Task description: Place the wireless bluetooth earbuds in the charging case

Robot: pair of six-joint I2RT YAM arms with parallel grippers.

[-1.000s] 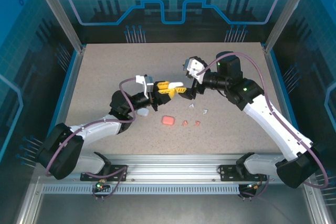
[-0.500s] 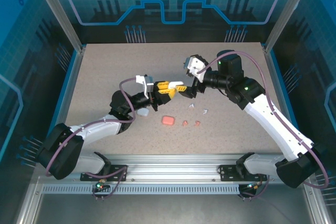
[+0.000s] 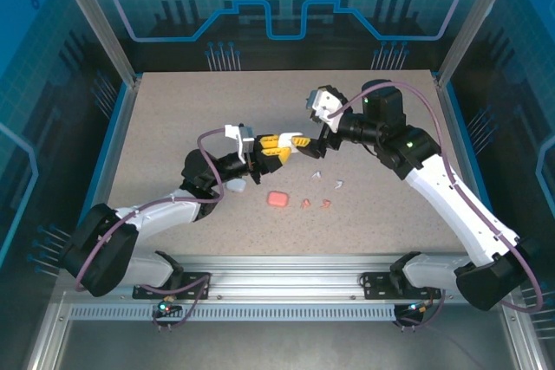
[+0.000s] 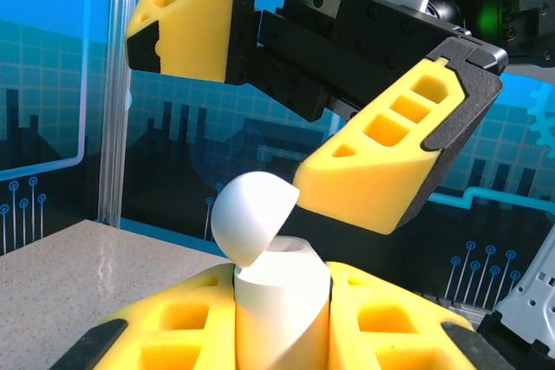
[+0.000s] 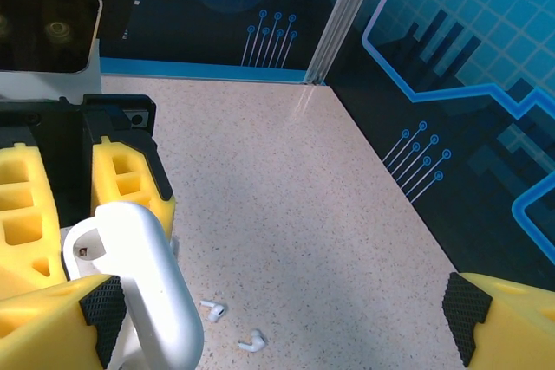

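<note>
Speckled beige table [image 3: 173, 110] enclosed by blue printed panels. Top external view: left gripper [image 3: 284, 147] and right gripper [image 3: 317, 143] meet tip to tip above the table's centre, and their finger state cannot be read from this view. Two white earbuds [image 3: 316, 176] lie on the table just on the near side of the grippers. Two pink earbuds [image 3: 305, 204] lie nearer still, beside a pink case [image 3: 277, 199]. A pale case [image 3: 236, 186] sits by the left arm. Left wrist view: the left gripper's yellow fingers [image 4: 156, 327] pinch a white charging case [image 4: 282, 292], upright, lid [image 4: 251, 218] tipped open. The right gripper hangs just above it, fingers spread, the lower one touching or nearly touching the lid. Right wrist view: the right gripper's fingers stand wide apart at the bottom corners. The clamped case is at lower left, with the white earbuds loose on the table beside it.
</note>
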